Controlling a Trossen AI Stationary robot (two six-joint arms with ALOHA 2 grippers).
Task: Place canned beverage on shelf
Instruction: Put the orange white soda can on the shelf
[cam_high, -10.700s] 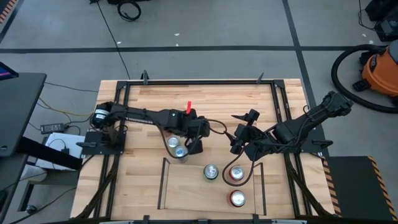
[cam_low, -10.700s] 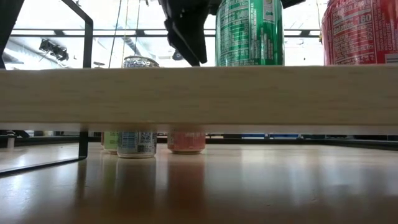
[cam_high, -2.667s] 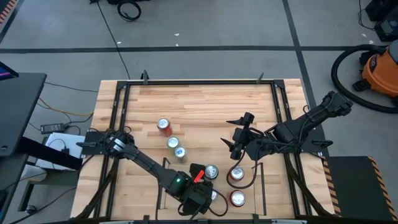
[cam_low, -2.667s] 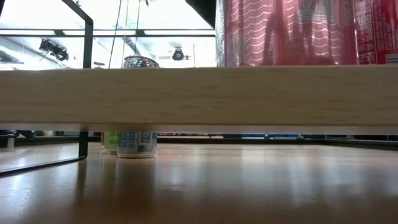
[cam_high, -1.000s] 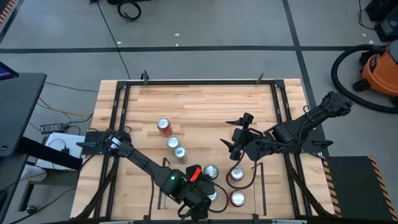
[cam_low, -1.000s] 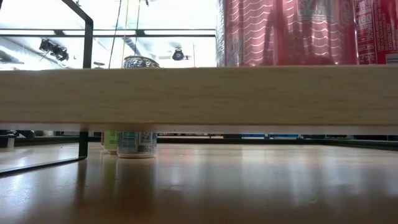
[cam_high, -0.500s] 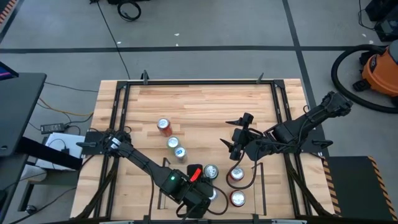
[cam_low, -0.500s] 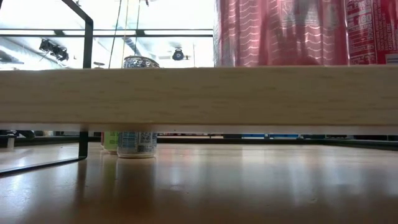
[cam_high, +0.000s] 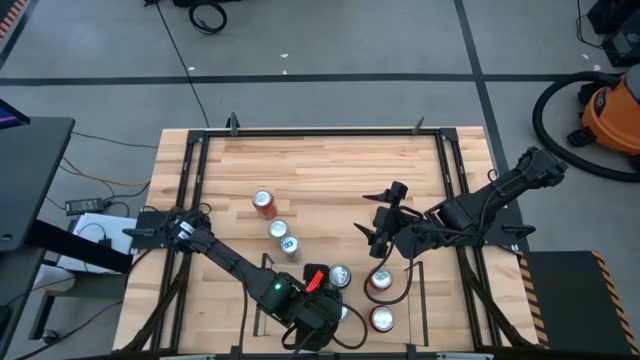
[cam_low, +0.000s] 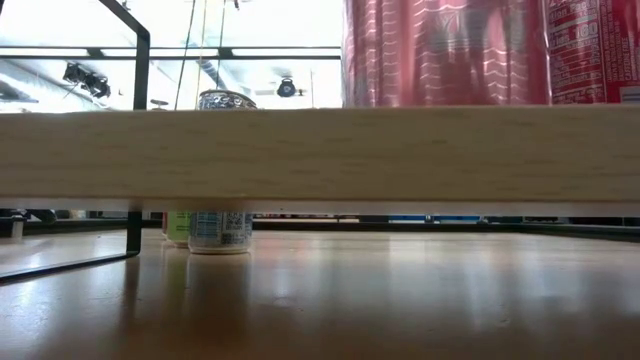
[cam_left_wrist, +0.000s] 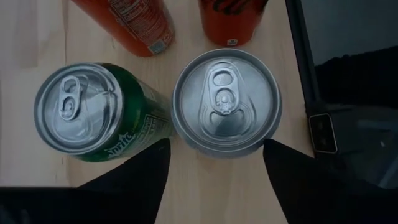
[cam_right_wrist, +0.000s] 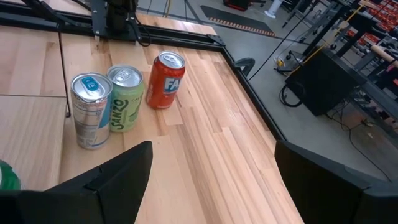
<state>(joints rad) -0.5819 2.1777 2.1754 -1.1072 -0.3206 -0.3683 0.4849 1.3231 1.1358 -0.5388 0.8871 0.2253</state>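
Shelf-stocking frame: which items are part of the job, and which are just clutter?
Job: shelf; left gripper over it; pink can beneath that gripper; Sprite can and two red cans on the shelf; Fanta can, light-green can and blue-white can on the table.

Clutter: right gripper, idle above the table; orange shop vacuum; floor cable.

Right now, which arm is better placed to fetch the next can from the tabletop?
Probably the right: its open claw hangs free, facing the three loose cans, while the left claw is over the shelf, straddling a placed can.
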